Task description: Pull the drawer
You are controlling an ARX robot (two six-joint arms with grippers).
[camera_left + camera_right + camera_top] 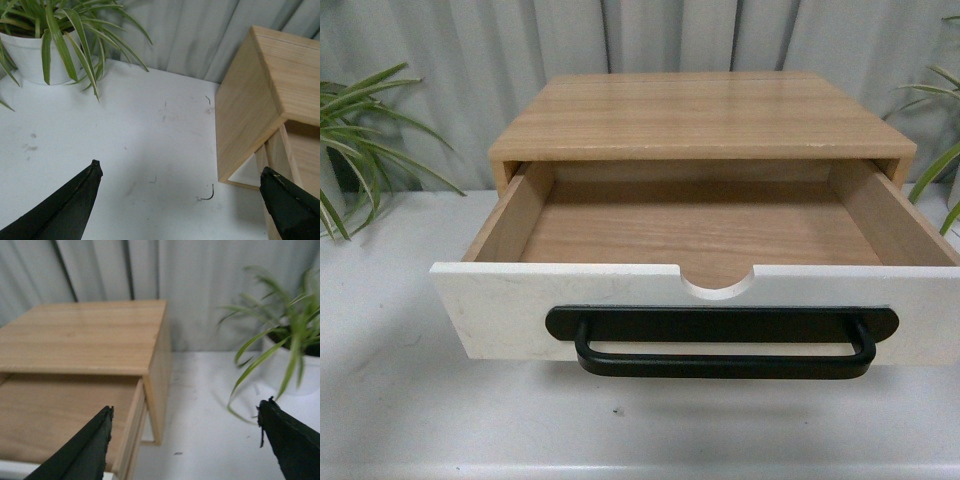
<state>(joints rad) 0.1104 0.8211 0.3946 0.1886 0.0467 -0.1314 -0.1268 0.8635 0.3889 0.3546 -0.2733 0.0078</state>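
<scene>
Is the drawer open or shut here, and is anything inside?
Open. The drawer sits well out of the wooden case, its light wood floor exposed. The part of the floor in view holds nothing.

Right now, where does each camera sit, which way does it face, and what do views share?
Front view: on the robot's body, facing the open drawer and its wooden case; no arm shows.
Left wrist view: on the left arm, looking past the case to a potted plant; open left gripper shows.
Right wrist view: on the right arm, facing the case's other side and a second plant; open right gripper shows.
All three share the case.
</scene>
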